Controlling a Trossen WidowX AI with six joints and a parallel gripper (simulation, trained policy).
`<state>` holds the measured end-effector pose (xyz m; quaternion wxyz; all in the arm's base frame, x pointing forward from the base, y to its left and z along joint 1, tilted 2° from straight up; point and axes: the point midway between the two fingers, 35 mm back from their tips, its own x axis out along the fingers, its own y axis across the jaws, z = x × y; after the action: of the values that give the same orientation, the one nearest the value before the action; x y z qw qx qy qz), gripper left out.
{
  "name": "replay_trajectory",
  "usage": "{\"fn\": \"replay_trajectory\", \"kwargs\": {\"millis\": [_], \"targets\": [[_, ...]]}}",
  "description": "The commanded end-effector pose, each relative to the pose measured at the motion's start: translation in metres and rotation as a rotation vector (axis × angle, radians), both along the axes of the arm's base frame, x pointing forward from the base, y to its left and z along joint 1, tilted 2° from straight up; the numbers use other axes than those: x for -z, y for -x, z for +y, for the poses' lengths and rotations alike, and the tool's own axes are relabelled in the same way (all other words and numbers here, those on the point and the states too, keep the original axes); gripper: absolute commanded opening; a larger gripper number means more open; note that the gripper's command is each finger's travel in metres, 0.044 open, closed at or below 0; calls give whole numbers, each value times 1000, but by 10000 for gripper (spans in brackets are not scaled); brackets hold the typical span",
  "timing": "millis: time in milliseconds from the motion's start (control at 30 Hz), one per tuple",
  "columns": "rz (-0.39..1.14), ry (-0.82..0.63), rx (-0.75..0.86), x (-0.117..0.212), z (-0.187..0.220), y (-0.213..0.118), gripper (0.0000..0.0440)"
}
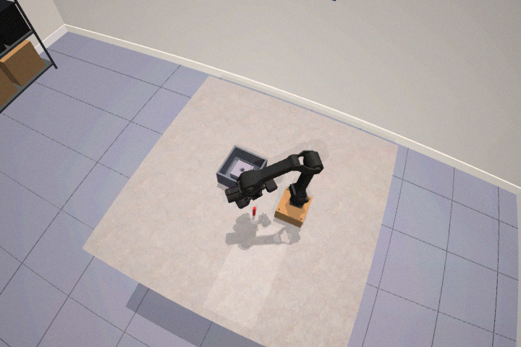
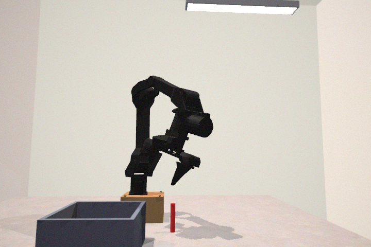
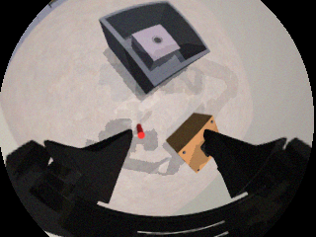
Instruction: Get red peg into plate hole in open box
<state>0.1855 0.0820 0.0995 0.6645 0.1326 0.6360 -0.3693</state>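
The red peg stands up on its end near the middle of the tabletop. Its long side points up and down. From above, the long edge by the wall is far off on one side, and the cut-off edge at the bottom of the view is far off on the other. No one is holding the peg.

Just up from it is the tool. It is let go and wide open, with nothing in it. In the wrist view the peg shows between the two tips, but much closer to the left-hand one in that view. The tool leans, while the peg is straight. So I think it must tip upright, slide over to put the peg in the middle, and then go down. If it drops as it is, a tip could knock the peg over.

Next out, on the wall-edge side of the peg, is the open box. The plate inside has its hole still to fill.
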Motion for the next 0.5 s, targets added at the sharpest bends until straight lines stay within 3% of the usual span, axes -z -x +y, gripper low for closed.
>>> {"fn": "replay_trajectory", "kwargs": {"millis": [0, 467], "targets": [[46, -1, 0, 17, 6, 6, 440], [50, -44, -14, 77, 21, 5, 440]]}}
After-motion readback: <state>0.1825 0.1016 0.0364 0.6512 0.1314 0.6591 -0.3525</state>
